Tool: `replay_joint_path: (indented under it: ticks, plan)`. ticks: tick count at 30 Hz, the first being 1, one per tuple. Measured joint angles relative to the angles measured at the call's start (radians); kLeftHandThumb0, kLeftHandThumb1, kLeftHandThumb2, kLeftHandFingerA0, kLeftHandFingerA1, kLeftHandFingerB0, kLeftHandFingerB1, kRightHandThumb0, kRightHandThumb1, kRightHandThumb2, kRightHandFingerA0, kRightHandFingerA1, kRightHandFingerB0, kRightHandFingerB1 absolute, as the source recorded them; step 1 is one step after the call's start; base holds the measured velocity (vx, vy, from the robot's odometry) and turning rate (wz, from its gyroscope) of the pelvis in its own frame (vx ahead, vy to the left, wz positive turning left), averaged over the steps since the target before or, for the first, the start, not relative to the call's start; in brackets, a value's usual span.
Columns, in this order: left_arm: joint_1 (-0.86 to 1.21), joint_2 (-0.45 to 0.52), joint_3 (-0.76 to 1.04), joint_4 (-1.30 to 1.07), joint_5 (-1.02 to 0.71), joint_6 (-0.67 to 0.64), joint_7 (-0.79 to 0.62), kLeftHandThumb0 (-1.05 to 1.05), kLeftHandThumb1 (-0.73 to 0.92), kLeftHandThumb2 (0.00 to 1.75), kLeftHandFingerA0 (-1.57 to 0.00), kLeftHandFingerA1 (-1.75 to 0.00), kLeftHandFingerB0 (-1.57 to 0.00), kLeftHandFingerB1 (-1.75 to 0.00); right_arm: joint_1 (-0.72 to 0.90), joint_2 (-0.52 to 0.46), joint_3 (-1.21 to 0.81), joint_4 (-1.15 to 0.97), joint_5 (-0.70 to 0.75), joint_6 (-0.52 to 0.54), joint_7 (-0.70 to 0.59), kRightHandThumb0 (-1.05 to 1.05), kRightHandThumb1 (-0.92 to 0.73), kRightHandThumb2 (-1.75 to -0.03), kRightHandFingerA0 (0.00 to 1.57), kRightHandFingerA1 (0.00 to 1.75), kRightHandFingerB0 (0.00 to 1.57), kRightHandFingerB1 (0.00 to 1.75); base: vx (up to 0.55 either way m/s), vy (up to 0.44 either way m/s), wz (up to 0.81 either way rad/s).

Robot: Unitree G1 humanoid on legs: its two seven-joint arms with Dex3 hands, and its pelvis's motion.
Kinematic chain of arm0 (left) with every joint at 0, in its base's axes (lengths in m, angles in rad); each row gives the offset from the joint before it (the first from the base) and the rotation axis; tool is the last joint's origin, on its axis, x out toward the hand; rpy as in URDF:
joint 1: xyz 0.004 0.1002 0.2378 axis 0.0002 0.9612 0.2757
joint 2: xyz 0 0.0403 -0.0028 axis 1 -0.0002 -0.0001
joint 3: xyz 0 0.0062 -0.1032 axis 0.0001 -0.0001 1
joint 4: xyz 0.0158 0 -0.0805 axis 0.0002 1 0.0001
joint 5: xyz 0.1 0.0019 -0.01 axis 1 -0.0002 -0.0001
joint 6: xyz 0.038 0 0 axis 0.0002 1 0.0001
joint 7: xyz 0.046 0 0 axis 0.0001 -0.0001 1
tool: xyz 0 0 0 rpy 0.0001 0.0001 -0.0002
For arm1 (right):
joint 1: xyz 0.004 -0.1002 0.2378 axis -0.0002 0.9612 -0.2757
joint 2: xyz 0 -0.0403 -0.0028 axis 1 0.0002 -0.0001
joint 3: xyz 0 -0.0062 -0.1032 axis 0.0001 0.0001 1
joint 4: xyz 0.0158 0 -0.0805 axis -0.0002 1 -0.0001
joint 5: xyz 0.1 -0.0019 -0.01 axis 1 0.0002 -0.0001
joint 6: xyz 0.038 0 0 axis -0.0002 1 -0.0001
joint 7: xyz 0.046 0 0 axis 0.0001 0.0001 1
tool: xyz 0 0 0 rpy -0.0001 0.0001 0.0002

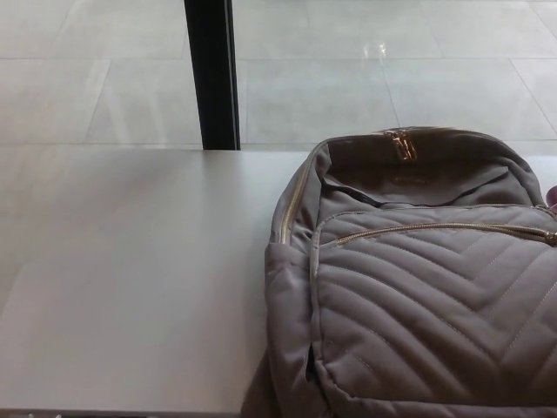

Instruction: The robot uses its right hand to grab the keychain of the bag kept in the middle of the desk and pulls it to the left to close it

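A taupe quilted backpack [418, 287] lies flat on the white desk [130, 279], filling the right half of the head view. Its front pocket has a gold zipper line [435, 229] running across, with the gold pull [550, 235] at the far right edge of the picture. A second gold zipper [294, 196] curves up the bag's left side. Two gold pulls [402, 144] sit at the top of the bag. A small dark red thing [553, 193] peeks in at the right edge. Neither hand shows.
A black vertical post [211, 74] stands behind the desk's far edge. Beyond it lies a pale tiled floor [348, 78]. The desk's near edge [113, 411] runs along the bottom of the picture.
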Motion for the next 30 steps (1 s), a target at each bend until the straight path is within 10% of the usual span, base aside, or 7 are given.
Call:
replay_joint_path:
  ticks: [10,11,14,19,20,21,30]
  plan:
    - [-0.002,0.011,-0.009,-0.006,0.001,-0.004,0.000,-1.05,0.88,0.86,-0.75,-1.05,-0.54,-1.07,-0.010,-0.005,0.054,0.035,-0.044,-0.021,0.037,-0.71,-0.58,-0.89,0.82,0.95,0.15,0.41,0.00,0.000,0.00]
    - [-0.002,0.011,-0.009,-0.007,0.001,-0.005,0.000,-1.05,0.67,1.28,-0.75,-1.08,-0.54,-1.09,-0.015,-0.005,0.060,0.035,-0.047,-0.018,0.045,-0.60,-0.71,-0.61,0.81,0.81,0.26,0.29,0.00,0.000,0.00]
    - [-0.004,0.012,-0.011,-0.008,0.001,-0.005,0.000,-1.05,0.86,0.86,-0.75,-1.04,-0.55,-1.04,-0.039,-0.008,0.081,0.040,-0.056,-0.009,0.077,-0.60,-0.57,-0.86,0.90,0.97,0.22,0.44,0.00,0.000,0.00]
    - [-0.008,0.012,-0.016,-0.003,0.002,-0.006,0.000,-1.05,0.88,0.86,-0.76,-1.03,-0.57,-1.04,-0.067,-0.010,0.108,0.048,-0.075,0.001,0.115,-0.53,-0.72,-0.61,0.81,0.95,0.29,0.30,0.00,0.000,0.00]
    - [-0.009,0.012,-0.017,-0.003,0.002,-0.006,0.000,-1.05,0.65,1.29,-0.76,-1.06,-0.58,-1.08,-0.070,-0.009,0.111,0.048,-0.080,0.002,0.124,-0.55,-0.71,-0.61,0.81,0.97,0.29,0.30,0.00,0.000,0.00]
    - [-0.009,0.013,-0.018,-0.004,0.003,-0.006,0.000,-1.05,0.88,0.86,-0.76,-1.03,-0.57,-1.04,-0.073,-0.009,0.112,0.048,-0.084,0.003,0.130,-0.55,-0.72,-0.61,0.79,0.94,0.29,0.29,0.00,0.000,0.00]
    - [-0.011,0.015,-0.025,-0.005,0.005,-0.012,0.000,-1.05,0.88,0.88,-0.75,-1.03,-0.56,-1.06,-0.085,0.010,0.117,0.044,-0.117,0.004,0.140,-0.25,-0.77,-0.64,0.90,1.39,0.66,0.44,0.00,0.000,0.00]
